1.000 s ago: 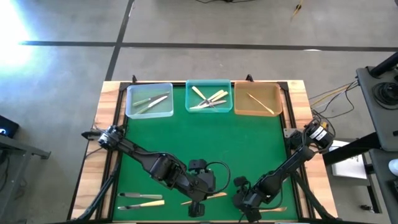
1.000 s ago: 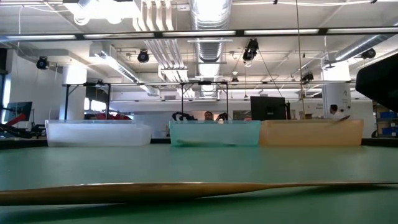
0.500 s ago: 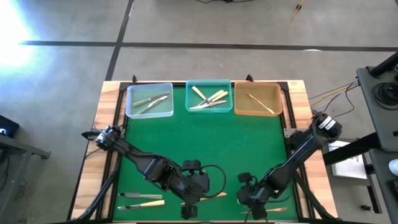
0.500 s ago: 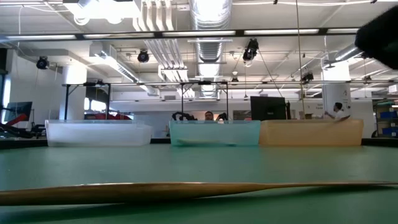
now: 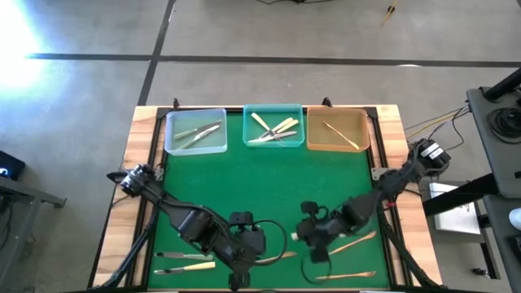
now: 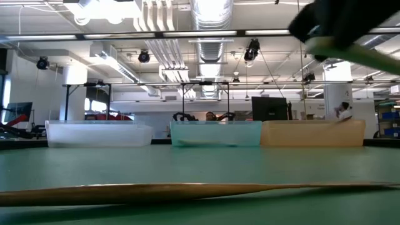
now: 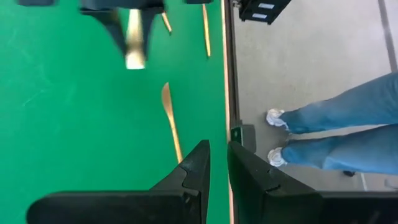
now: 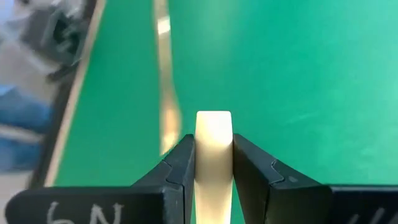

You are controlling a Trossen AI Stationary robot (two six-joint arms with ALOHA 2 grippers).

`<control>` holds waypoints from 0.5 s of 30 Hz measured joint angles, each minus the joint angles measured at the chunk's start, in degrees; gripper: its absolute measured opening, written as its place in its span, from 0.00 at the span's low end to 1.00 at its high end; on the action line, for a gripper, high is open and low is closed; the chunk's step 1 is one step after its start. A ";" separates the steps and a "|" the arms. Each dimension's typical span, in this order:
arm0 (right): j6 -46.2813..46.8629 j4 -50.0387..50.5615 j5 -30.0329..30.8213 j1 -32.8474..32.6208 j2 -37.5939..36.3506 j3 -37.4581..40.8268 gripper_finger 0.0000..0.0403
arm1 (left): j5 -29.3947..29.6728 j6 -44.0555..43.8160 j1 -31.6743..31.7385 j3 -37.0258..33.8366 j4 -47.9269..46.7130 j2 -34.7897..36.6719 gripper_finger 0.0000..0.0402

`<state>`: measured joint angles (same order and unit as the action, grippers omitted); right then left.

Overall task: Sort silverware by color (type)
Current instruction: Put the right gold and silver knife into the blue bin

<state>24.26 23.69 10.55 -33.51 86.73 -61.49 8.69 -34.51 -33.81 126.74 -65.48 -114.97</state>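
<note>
Right gripper (image 5: 313, 244) has lifted off the mat, clenched on a cream utensil (image 8: 213, 149); teal tray (image 5: 274, 111) is next. Left gripper (image 7: 217, 165) retreats nearly closed, empty.

Two dark, near-black arms, built of slim tubular links with bulkier joint housings. Left arm (image 5: 175, 213): pale grey fitting at its base joint, above the desk (image 5: 134, 130) edge; a black cable loops beside the wrist block. Right arm (image 5: 383, 195): white rectangular labels on its black base joint. Right pincer (image 8: 213, 163): matte black wedge-shaped fingers (image 8: 180, 163); white handwritten marks on the body behind them. Left pincer (image 7: 217, 163): same black angular fingers.
</note>
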 joint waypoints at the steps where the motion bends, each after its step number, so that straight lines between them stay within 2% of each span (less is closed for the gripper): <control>1: -1.30 -0.34 0.10 1.44 -0.20 0.00 0.18 | 0.44 -0.11 -0.20 0.00 -0.81 0.45 0.10; 11: -11.43 -13.31 0.13 18.24 -0.38 -0.05 0.18 | 6.74 -0.58 -2.49 0.00 -11.36 4.20 0.10; 15: -14.19 -14.50 0.09 24.96 -0.40 -1.53 0.18 | 9.53 0.14 -2.87 0.00 -16.26 5.29 0.10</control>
<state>10.08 9.19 10.64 -8.54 86.33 -63.02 18.22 -34.37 -36.68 126.74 -81.74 -109.68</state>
